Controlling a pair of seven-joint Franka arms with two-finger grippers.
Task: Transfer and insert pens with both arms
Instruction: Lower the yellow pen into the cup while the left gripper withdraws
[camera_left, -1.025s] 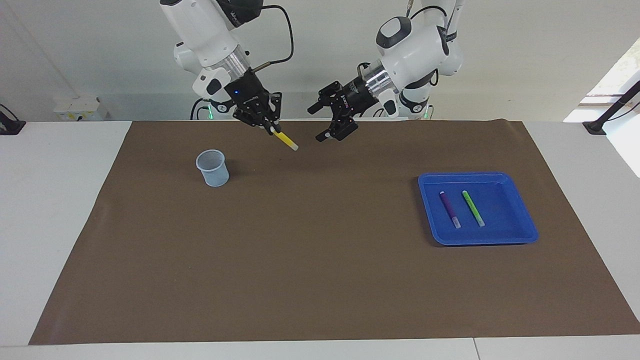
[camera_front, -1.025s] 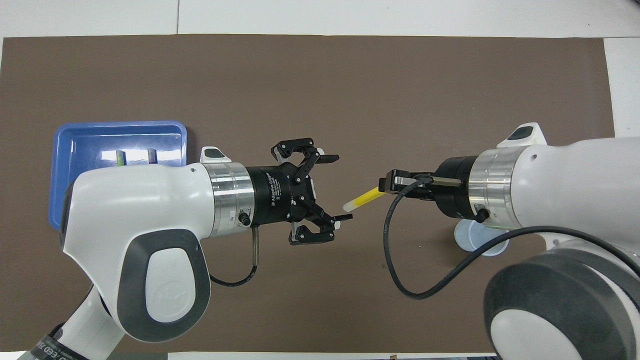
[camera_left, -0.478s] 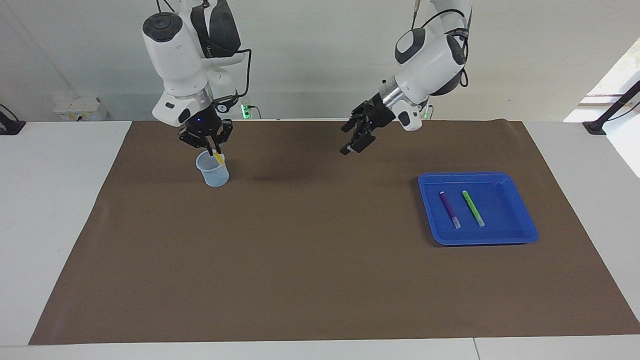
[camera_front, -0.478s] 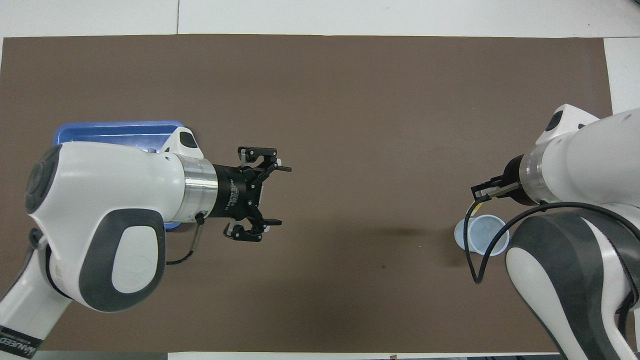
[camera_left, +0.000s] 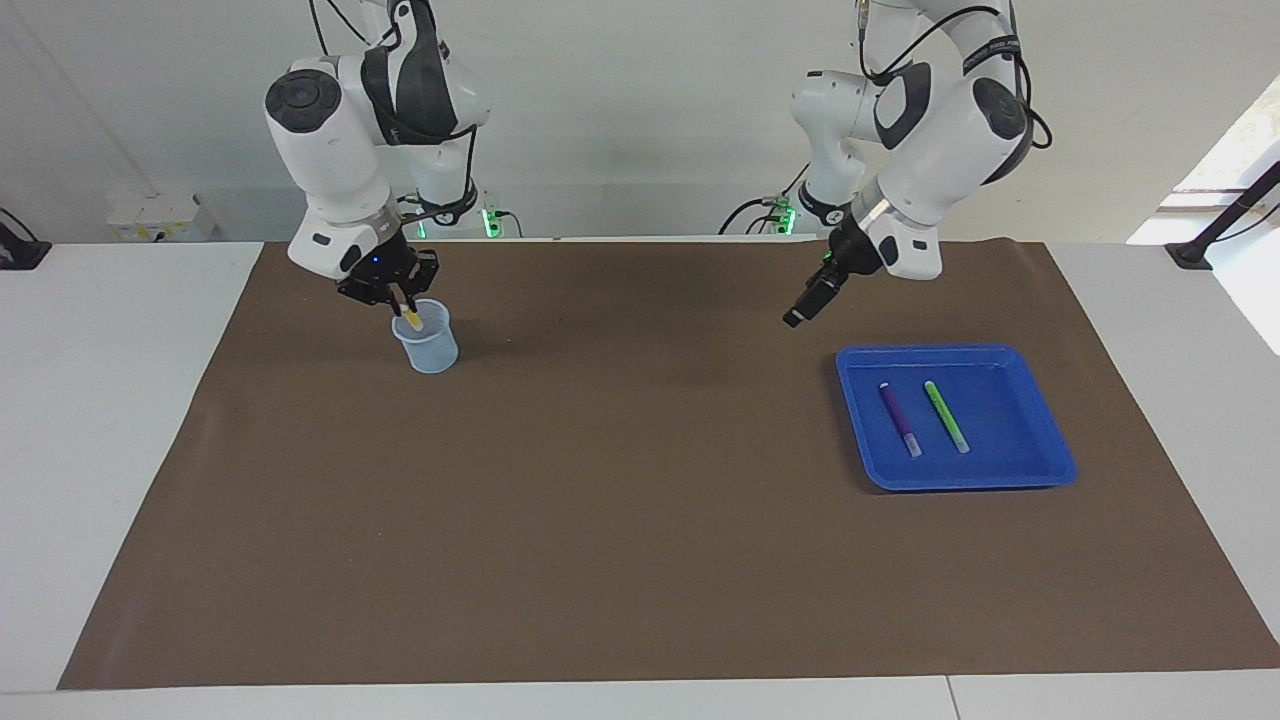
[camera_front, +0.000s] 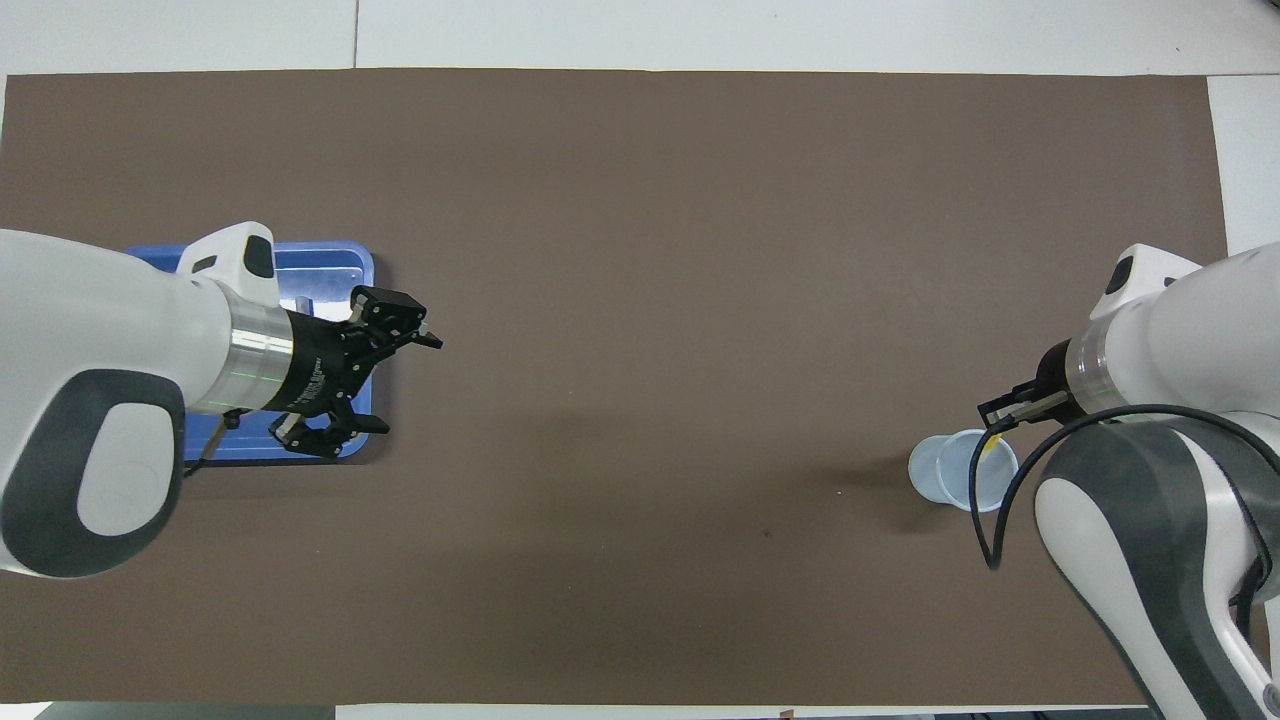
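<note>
Facing view shows the right gripper (camera_left: 404, 308) just over the rim of the pale cup (camera_left: 427, 338), which stands on the brown mat (camera_left: 640, 520) toward the right arm's end of the bench. Its jaws are clenched on the yellow pen (camera_left: 411, 318), which hangs slanted from them with its lower end inside the cup's mouth; whether the pen touches the cup wall cannot be told. From overhead only a sliver of yellow shows at the cup's rim, and the right arm and its black cable (camera_front: 1000, 500) cover part of the cup.

The left gripper (camera_left: 800, 310) hangs in the air over the mat beside the blue tray (camera_left: 1050, 470), at the tray's corner nearer the robots, jaws spread wide and holding nothing. In the facing view it is seen edge-on, so the gap between the jaws shows only from overhead. The purple pen (camera_left: 900, 420) and the green pen (camera_left: 946, 416) lie side by side in the tray, apart from each other and well clear of the jaws. From overhead the left arm covers most of the tray and only the purple pen's end peeks out.
</note>
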